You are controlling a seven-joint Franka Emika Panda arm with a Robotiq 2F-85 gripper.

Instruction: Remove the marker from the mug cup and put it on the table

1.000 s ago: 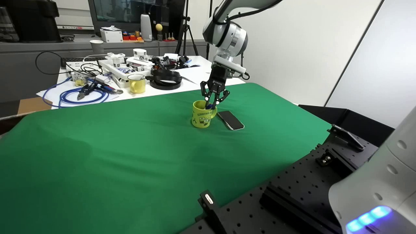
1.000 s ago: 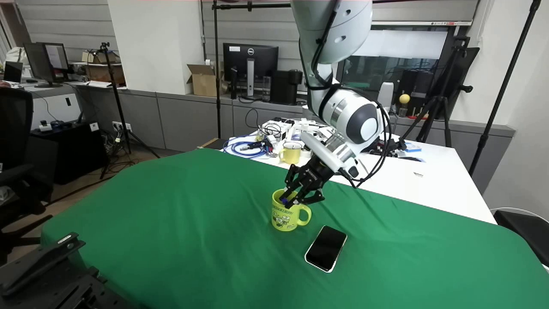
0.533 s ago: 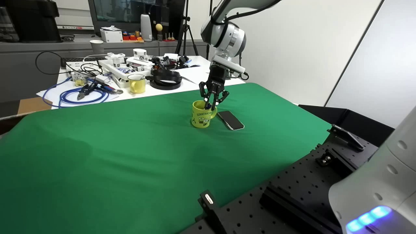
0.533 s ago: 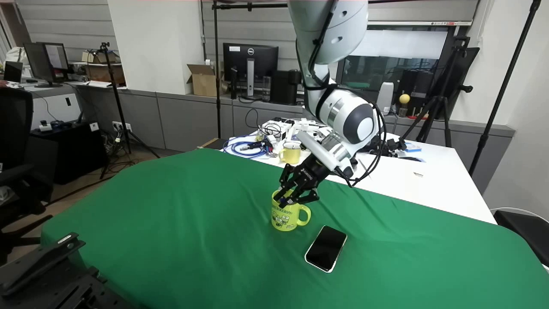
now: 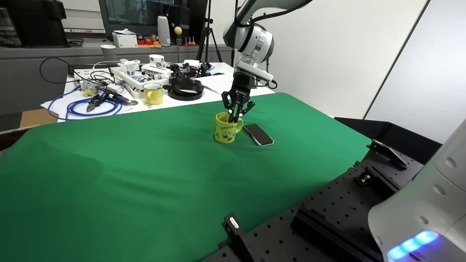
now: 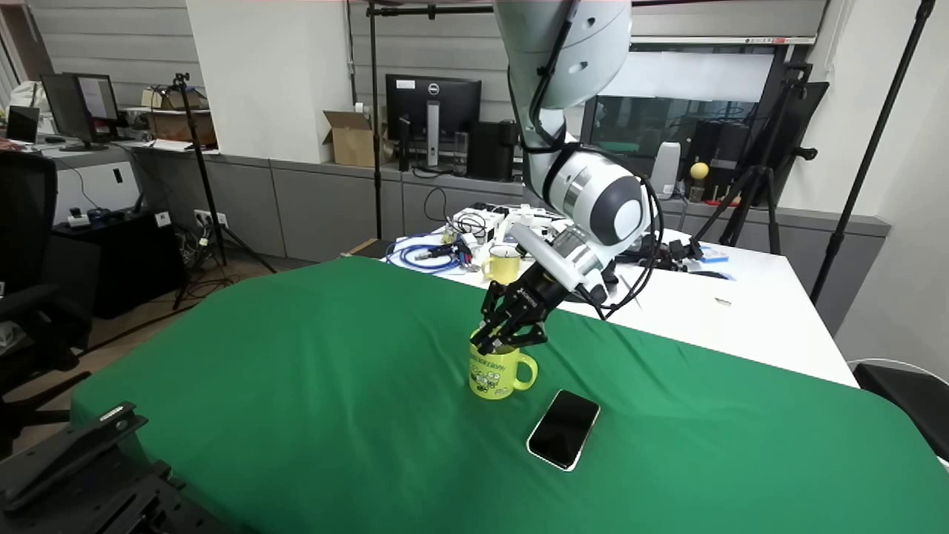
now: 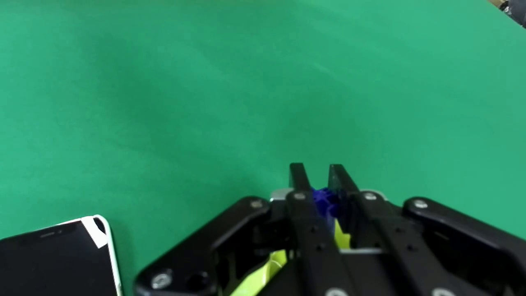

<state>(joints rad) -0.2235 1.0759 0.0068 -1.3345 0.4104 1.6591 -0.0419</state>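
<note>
Jaws astride marker (image 7: 326, 202) at mug (image 6: 490, 377) rim, wide table (image 5: 145, 163) around.

I've got a black monitor (image 6: 433, 111) up on long grey cabinets (image 6: 334, 204) in an exterior view, open cardboard box (image 6: 352, 141) just left of the monitor, white wall (image 6: 252, 81) beyond that. Right of the monitor there's a dark glassy pane (image 6: 641, 120) (window, maybe? can't tell). Office chair (image 6: 26, 222) way left of the monitor.
</note>
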